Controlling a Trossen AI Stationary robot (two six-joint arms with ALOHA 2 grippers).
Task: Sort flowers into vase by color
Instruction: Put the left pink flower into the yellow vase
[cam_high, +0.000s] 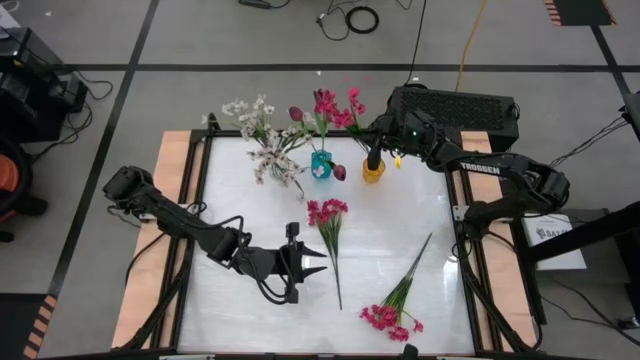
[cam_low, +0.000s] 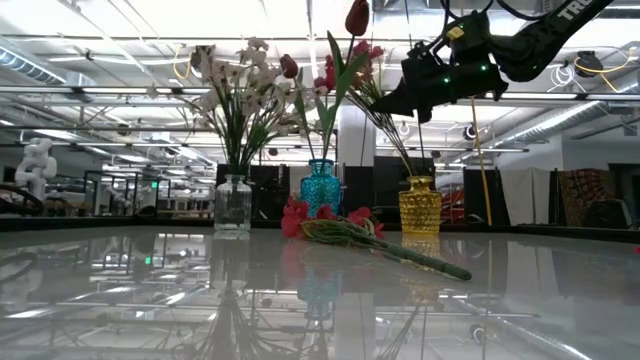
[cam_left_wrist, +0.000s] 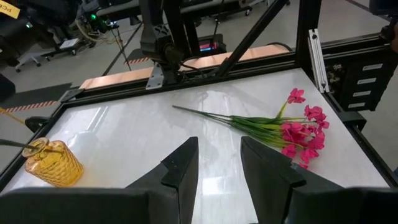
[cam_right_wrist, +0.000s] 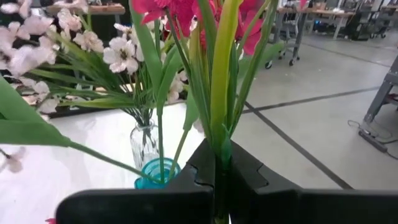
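Note:
Three vases stand along the far edge: a clear one with white blossoms, a teal one with maroon tulips, and a yellow one. My right gripper is over the yellow vase, shut on an upright magenta sprig. Two more magenta sprigs lie flat on the table, one at the middle and one near the front right. My left gripper hovers left of the middle sprig, open, with nothing between its fingers. My right gripper pinches the magenta sprig's green stem between its two fingers, below the leaves. The fingers come nearly level from the table's right and lie across the stem. The sprig stands upright, blossoms above the fingers, and its lower stem runs down into the yellow vase.
The white tabletop has free room on its left and in the middle. A black frame rail runs along each side. The front right sprig also shows ahead of my left gripper.

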